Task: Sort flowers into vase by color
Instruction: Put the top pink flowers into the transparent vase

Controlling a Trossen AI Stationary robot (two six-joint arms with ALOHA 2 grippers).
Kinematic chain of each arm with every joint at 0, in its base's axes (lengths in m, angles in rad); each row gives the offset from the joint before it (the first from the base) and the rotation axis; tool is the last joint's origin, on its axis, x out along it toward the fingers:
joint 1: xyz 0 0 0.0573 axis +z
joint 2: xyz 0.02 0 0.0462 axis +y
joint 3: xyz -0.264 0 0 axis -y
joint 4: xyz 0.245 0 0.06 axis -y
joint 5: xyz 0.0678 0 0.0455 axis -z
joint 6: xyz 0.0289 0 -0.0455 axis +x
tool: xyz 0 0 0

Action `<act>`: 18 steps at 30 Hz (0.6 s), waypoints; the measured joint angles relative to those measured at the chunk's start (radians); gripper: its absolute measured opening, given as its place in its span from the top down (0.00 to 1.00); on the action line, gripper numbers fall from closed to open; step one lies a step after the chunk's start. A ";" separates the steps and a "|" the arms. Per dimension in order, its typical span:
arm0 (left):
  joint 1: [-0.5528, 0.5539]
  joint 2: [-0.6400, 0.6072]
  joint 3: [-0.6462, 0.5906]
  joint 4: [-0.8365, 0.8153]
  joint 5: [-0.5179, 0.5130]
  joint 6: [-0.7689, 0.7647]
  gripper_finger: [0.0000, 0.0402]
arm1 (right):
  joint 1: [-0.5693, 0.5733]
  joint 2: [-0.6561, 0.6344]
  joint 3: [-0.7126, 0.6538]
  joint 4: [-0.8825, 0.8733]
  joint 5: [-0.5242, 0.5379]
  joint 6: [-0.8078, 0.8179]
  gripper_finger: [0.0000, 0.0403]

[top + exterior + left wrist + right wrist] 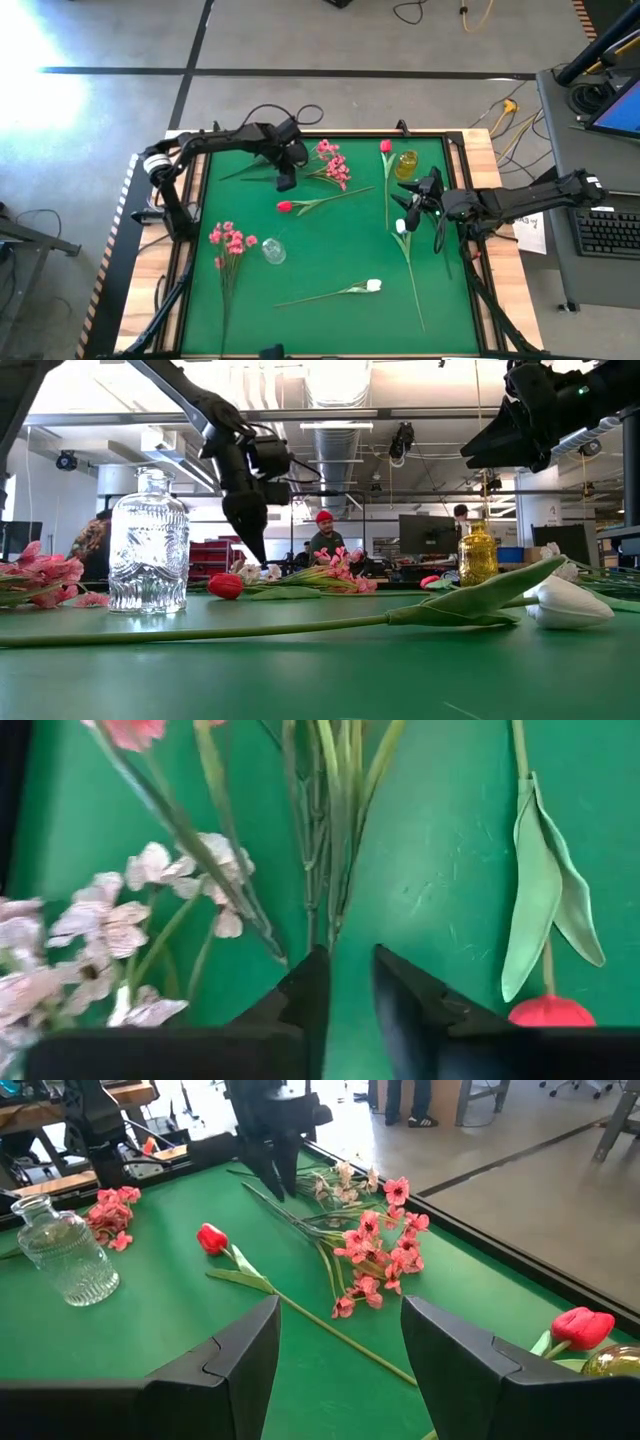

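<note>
**Desk:** What do you have on the table, biggest things first?

**Me:** I see the green table with my two arms over it. My left gripper hangs point-down over the far left part, just above the stems of a pink blossom spray and some white blossoms. In its wrist view the fingers stand a narrow gap apart with nothing between them. My right gripper sits near the far right, raised off the mat, jaws about half apart and empty in its own view.

**Desk:** And the flowers?

**Me:** All lying flat on the table, none in a vase. A white tulip lies near the front edge, a second white tulip just beside the right gripper. One red tulip lies mid-table, another red tulip at the far side beside the yellow vase. A second pink spray lies at the left, next to the clear glass vase.
</note>
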 joint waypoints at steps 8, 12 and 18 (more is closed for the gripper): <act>0.000 0.026 -0.003 0.029 -0.123 -0.031 0.53 | 0.000 0.000 0.000 0.000 0.001 -0.002 0.50; -0.001 0.040 -0.004 0.049 -0.124 -0.023 0.47 | 0.000 0.000 0.000 0.000 0.002 -0.003 0.50; -0.001 0.064 -0.004 0.066 -0.124 -0.023 0.47 | 0.000 0.000 0.000 0.000 0.002 -0.003 0.50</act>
